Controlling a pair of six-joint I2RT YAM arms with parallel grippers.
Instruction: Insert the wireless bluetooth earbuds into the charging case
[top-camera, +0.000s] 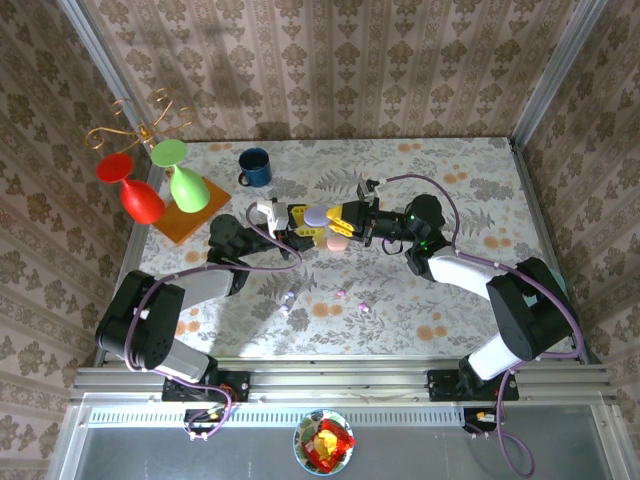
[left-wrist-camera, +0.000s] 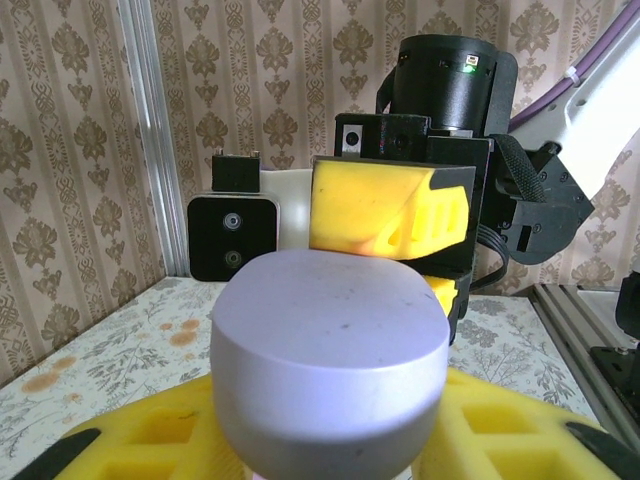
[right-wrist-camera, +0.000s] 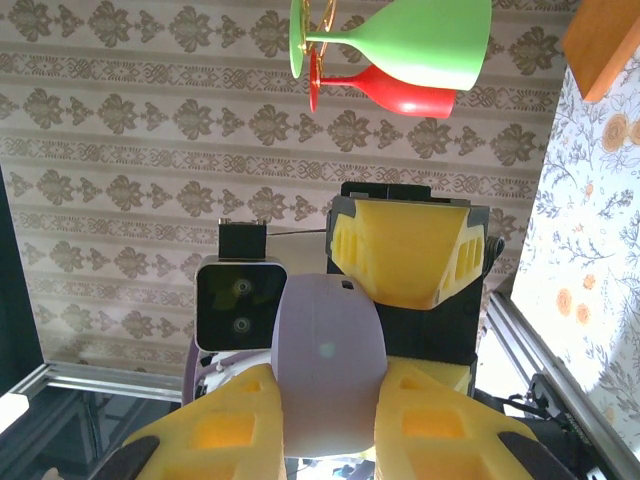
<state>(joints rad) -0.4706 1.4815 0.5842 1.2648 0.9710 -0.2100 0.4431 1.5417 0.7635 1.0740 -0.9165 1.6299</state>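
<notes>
A lilac pebble-shaped charging case hangs above the middle of the table between both grippers, its lid closed. My left gripper is around it from the left, not yet gripping it; in the left wrist view the case sits between that gripper's yellow fingers. My right gripper grips it from the right; in the right wrist view the case is pinched between that gripper's yellow fingers. Tiny earbuds lie on the cloth nearer the arms: a whitish one, a purple one, a pale one.
A pink case lies just below the grippers. A blue mug stands at the back. Red and green goblets hang from a gold wire stand on an orange board at the left.
</notes>
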